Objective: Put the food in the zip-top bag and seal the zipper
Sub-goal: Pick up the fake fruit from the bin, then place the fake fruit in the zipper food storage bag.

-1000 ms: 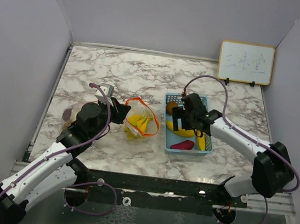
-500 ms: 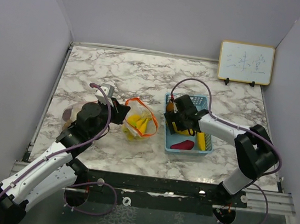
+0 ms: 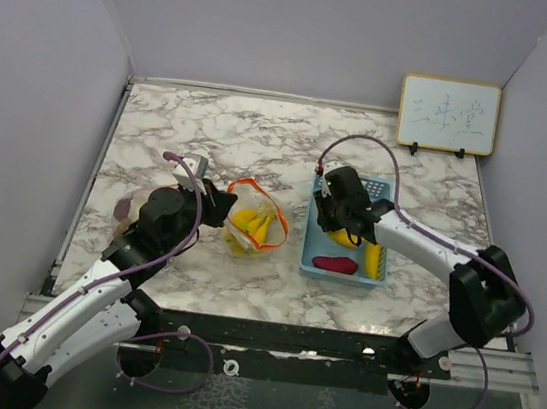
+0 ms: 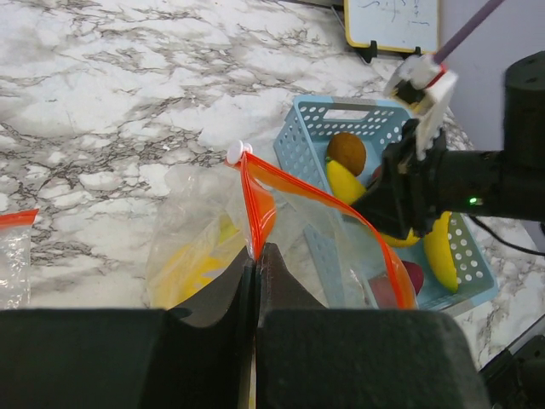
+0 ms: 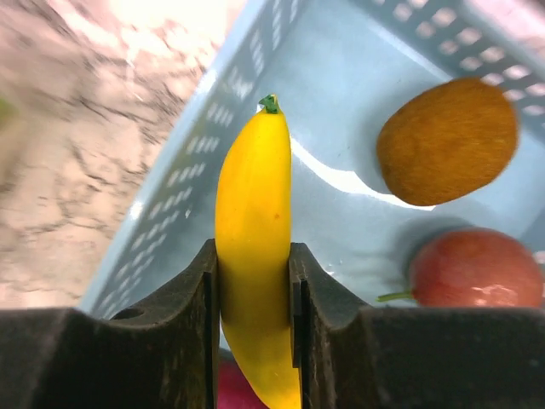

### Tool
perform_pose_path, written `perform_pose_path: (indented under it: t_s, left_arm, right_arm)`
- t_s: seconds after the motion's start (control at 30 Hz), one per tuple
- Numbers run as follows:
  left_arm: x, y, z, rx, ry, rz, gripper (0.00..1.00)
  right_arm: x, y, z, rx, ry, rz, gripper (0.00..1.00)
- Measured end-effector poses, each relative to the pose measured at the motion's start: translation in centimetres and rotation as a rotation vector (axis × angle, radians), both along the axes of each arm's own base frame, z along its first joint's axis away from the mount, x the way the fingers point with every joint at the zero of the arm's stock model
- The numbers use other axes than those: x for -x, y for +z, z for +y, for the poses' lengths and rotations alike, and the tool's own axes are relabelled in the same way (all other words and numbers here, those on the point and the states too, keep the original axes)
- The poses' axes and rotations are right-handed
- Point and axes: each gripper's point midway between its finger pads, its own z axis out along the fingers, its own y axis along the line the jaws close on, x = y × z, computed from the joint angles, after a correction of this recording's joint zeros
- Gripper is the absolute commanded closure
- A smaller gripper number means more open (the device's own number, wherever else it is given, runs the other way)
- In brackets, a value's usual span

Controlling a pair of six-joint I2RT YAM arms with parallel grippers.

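- Top: the right gripper has slid to the middle of the basket's left side, so a carry to the bag looks close. Its catch is partly hidden.
- Left wrist: the left gripper is pinched on the bag's orange rim, and the contents blur yellow.
- Right wrist: jaws clamped on a banana inside the basket, its lower end cut off.

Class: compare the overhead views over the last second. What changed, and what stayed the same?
The right gripper shifted left inside the basket, towards the middle of its left side, and now clamps a banana. The left gripper kept pinching the bag by its rim; the bag stayed put.
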Motion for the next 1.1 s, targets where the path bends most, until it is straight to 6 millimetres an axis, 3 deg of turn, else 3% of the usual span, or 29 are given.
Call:
perform_pose_path:
  t_s: [0.13, 0.23, 0.4, 0.5, 0.63, 0.83, 0.93, 1.1]
  left_arm:
    - [0.0, 0.0, 0.0, 0.0, 0.003, 0.0, 1.0]
    - [0.0, 0.0, 0.1, 0.0, 0.004, 0.0, 1.0]
    - [-0.1, -0.1, 0.0, -0.001, 0.004, 0.002, 1.0]
    - [-0.1, -0.2, 0.0, -0.004, 0.004, 0.007, 1.0]
    - [-0.2, -0.3, 0.0, -0.006, 0.004, 0.01, 1.0]
    - [-0.2, -0.3, 0.0, -0.006, 0.004, 0.009, 1.0]
    - [-0.1, -0.3, 0.0, -0.005, 0.005, 0.007, 1.0]
    - [-0.1, -0.2, 0.0, -0.004, 0.006, 0.006, 1.0]
  right_arm:
    - [-0.4, 5.7, 0.9, -0.113, 0.008, -0.108, 0.98]
    - [-0.1, 12.8, 3.3, -0.324, 0.1, -0.234, 0.98]
    - [3.3, 23.8, 8.6, -0.722, 0.397, -0.395, 0.98]
    - [5.7, 27.3, 11.5, -0.9, 0.58, -0.41, 0.98]
    - [8.3, 28.4, 14.6, -1.086, 0.756, -0.349, 0.97]
    - [9.9, 25.6, 17.0, -1.22, 0.843, -0.202, 0.95]
    - [9.9, 24.0, 17.3, -1.251, 0.822, -0.142, 0.86]
    - [9.5, 21.4, 17.5, -1.209, 0.764, -0.092, 0.61]
